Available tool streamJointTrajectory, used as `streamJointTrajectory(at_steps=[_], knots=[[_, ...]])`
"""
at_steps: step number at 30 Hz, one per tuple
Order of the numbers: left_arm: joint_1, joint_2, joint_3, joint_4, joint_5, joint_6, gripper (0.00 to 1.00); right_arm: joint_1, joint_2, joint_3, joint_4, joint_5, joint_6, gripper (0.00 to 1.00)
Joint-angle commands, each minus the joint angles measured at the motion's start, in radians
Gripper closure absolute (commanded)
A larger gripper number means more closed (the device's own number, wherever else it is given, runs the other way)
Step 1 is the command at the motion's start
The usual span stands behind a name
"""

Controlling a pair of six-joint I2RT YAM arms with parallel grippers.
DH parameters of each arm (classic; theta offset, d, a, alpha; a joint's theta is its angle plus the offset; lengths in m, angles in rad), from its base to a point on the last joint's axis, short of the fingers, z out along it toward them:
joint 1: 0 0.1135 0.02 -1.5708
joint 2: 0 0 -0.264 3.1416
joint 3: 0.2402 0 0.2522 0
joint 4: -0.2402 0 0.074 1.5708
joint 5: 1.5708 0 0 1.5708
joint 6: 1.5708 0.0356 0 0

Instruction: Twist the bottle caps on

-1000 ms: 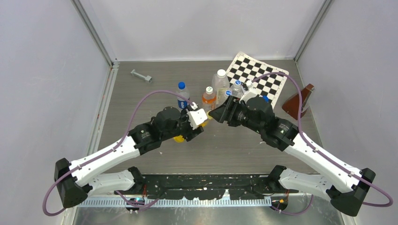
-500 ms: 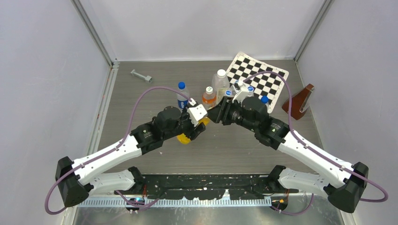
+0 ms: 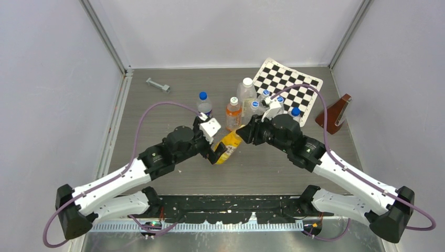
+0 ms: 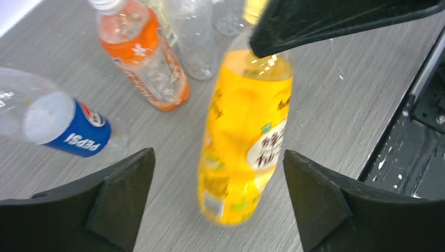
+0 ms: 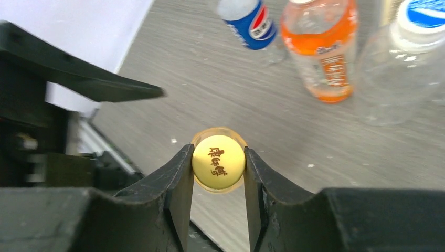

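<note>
Reaching in from the near left corner, the left arm (image 3: 113, 181) stretches high over the table (image 3: 136, 97) toward its middle, elbow bent and wrist turned to face the right arm. The left gripper (image 4: 218, 155) stands wide apart. Its two black fingers (image 4: 120, 194) flank the lower body of the yellow juice bottle (image 4: 244, 136), with bare table showing on each side, and neither finger touches it.

The right arm (image 3: 346, 170) comes in from the near right corner, forearm angled inward and wrist pointed at the left one, so the two meet nose to nose at mid-table. The right gripper (image 5: 219, 163) is clamped on the yellow cap (image 5: 219, 159), one finger pressed to each side of it. The cap sits on the mouth of the juice bottle, whose orange rim shows just around it. How far the cap is threaded on cannot be told.

In the top view the juice bottle leans, its base toward the left gripper and its neck up in the right gripper's hold.

Behind the grippers the Pepsi bottle (image 3: 203, 107) stands upright with the blue cap (image 3: 202, 95) on top. Near it are an orange-drink bottle (image 3: 233, 113), a tall clear bottle (image 3: 246, 90) and a cluster of small clear bottles (image 3: 265, 100) at the edge of a checkerboard (image 3: 294, 84)
</note>
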Motion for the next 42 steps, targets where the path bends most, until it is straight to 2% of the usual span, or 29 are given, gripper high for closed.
streamJointTrajectory(at_steps=[1, 6, 13, 17, 22, 33, 39, 42], knots=[[0.006, -0.106, 0.032, -0.072, -0.131, -0.059, 0.01, -0.005, -0.042, 0.09, -0.15, 0.119, -0.205, 1.0], [0.008, -0.219, 0.061, -0.248, -0.285, -0.058, 0.0, -0.004, -0.043, 0.13, -0.241, 0.215, -0.328, 1.0], [0.008, -0.373, 0.019, -0.342, -0.5, 0.012, 0.0, 0.004, 0.031, 0.211, -0.315, 0.244, -0.411, 0.99], [0.008, -0.439, -0.031, -0.335, -0.58, 0.025, 0.0, 0.021, 0.07, 0.21, -0.301, 0.285, -0.44, 0.99], [0.008, -0.498, -0.111, -0.25, -0.623, 0.055, 0.0, 0.052, 0.118, 0.198, -0.281, 0.333, -0.471, 0.99], [0.009, -0.515, -0.115, -0.262, -0.645, 0.073, 0.0, 0.091, 0.143, 0.143, -0.237, 0.37, -0.423, 0.84], [0.009, -0.517, -0.113, -0.268, -0.639, 0.073, 0.0, 0.105, 0.121, 0.114, -0.237, 0.371, -0.395, 0.71], [0.009, -0.519, -0.112, -0.267, -0.637, 0.073, 0.0, 0.107, 0.108, 0.109, -0.238, 0.367, -0.39, 0.59]])
